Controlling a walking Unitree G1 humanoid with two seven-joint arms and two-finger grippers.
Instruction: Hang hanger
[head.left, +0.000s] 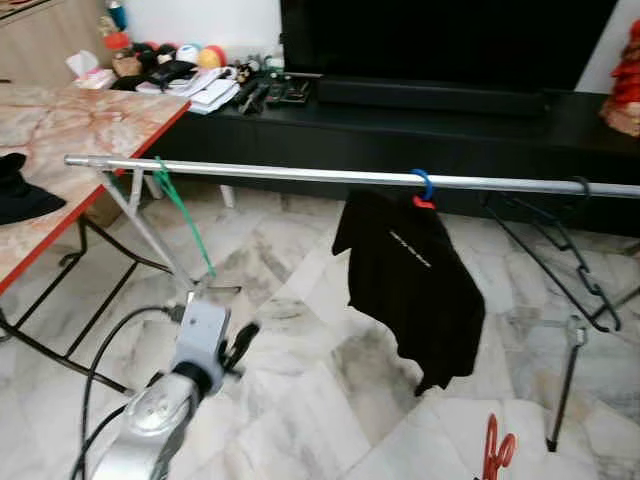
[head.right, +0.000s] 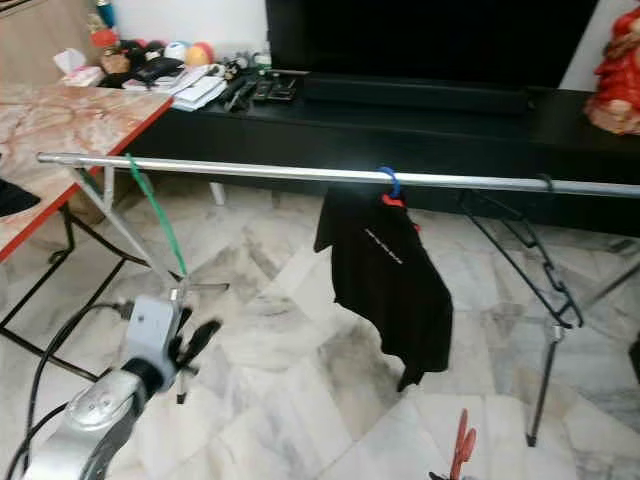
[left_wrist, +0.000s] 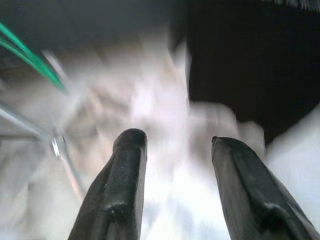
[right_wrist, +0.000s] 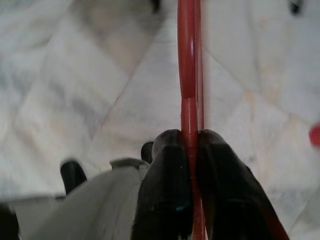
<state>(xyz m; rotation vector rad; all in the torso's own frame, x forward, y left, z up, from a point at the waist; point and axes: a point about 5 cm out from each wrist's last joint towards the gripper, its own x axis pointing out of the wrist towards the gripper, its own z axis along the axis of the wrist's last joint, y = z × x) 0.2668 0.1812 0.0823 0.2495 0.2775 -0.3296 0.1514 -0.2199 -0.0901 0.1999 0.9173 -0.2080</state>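
We see our right tool (right_wrist: 190, 150) pressed together on a thin red plastic hanger (right_wrist: 189, 65), pinching its bar between the two black fingers so that it cannot slip while we carry it. In the eye views only the top of this red hanger shows, low at the right and well below the long silver metal rail (head.left: 300, 173), so we judge that the hanging is not yet done and that the hanger must be lifted up to the rail.

Our left tool (left_wrist: 175, 150) is spread, with nothing between its fingers. It is low over the pale marble floor (head.left: 300, 380), near the rail's left leg and below the green wire hanger (head.left: 180, 210), probably on its way to the red hanger.

On the rail, the green hanger hangs near the left end. A black T-shirt (head.left: 410, 280) hangs in the middle on a hook that shows blue and red, and black hangers (head.left: 560, 260) hang at the right. The bare part of the rail between the green hanger and the shirt seems to us a good place for the red one. At the left stands a marble-topped surface (head.left: 90, 120) with a red edge.
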